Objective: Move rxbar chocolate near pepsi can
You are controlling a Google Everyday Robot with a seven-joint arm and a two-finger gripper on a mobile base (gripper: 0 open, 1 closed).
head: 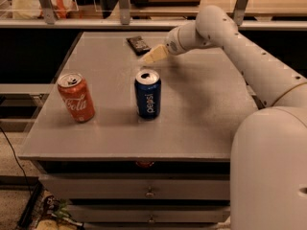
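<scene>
1. Jaws of the pale cream gripper [145, 59] look open and empty, hovering just beside the flat, dark-wrapped rxbar chocolate [138, 44] lying at the grey tabletop's [206, 109] far side.
2. Dark blue pepsi can [147, 94] stands upright nearer the front.

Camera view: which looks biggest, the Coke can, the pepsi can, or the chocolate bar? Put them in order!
1. Coca-Cola can and pepsi can: look alike.
2. rxbar chocolate: smallest, though farther back.
The gripper is next to the bar.
</scene>
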